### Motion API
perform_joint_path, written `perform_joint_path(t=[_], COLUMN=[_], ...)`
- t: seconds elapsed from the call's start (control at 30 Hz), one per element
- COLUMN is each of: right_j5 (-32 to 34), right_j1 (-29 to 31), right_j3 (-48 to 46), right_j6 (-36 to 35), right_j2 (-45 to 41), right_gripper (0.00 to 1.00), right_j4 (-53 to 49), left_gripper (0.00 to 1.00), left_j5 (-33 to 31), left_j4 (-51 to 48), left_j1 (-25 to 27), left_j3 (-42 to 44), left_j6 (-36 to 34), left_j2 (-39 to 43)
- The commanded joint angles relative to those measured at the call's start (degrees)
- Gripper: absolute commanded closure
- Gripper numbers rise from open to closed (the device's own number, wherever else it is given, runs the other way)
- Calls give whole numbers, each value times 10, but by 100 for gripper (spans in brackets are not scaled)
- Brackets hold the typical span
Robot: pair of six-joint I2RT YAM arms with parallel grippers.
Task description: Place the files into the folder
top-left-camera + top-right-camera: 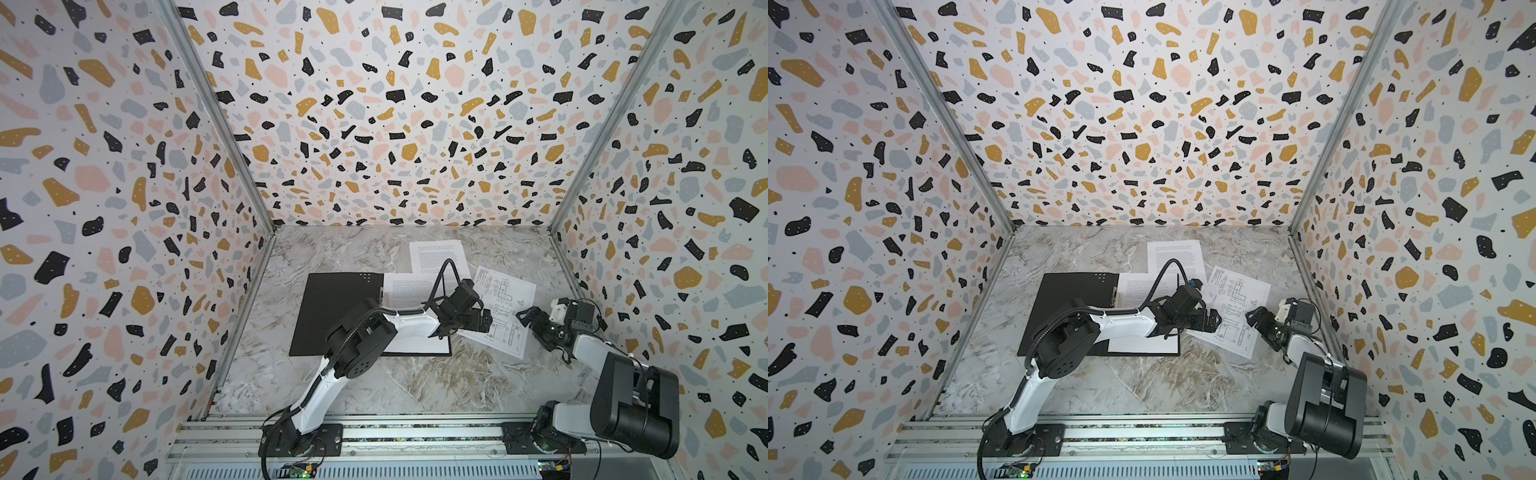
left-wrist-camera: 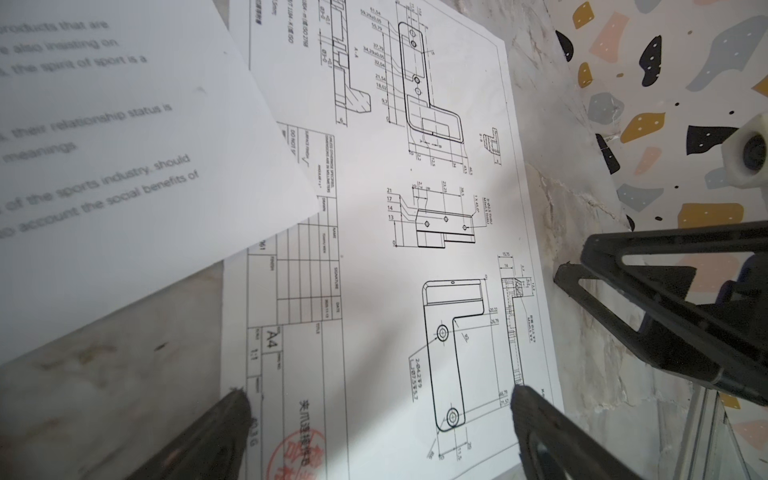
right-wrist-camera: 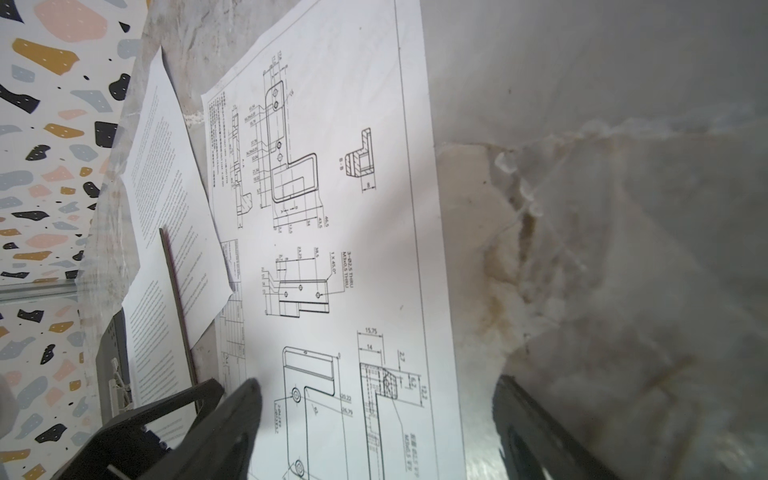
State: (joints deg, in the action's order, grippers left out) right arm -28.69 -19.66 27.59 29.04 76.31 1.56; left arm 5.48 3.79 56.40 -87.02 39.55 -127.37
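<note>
Folder (image 1: 328, 307) open, one text sheet (image 1: 404, 291) inside

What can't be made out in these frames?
- Filed sheet on the folder: left arm hides much of it in both top views.
- Far text sheet: print too small to read in both top views.
- Red stamp on the drawing sheet: cut off by the left wrist view's edge.
- Left pincer: open over the drawing sheet; whether its tips touch the paper is unclear.
</note>
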Motion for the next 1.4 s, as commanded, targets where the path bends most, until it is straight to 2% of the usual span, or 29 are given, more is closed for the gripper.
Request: perform_joint_path(t=[0.0, 0.77, 1.07, 1.37], right_j5=[-17, -108, -125, -118], right_j1=[-2, -4, -3, -4], right_j3=[-5, -45, -74, -82], right_j6=[-3, 16, 46, 52], right_j2=[9, 31, 56, 34], right_gripper=[13, 17, 26, 42], right_j4=[-4, 23, 60, 49], left_gripper=[0, 0, 3, 3], left_j5=[6, 35, 50, 49], left_j4=[-24, -7, 14, 17], left_j1=[8, 15, 27, 28], left_j3=[-11, -8, -8, 0], left_j6=[-13, -15, -18, -17], left_j2=[-23, -32, -34, -24])
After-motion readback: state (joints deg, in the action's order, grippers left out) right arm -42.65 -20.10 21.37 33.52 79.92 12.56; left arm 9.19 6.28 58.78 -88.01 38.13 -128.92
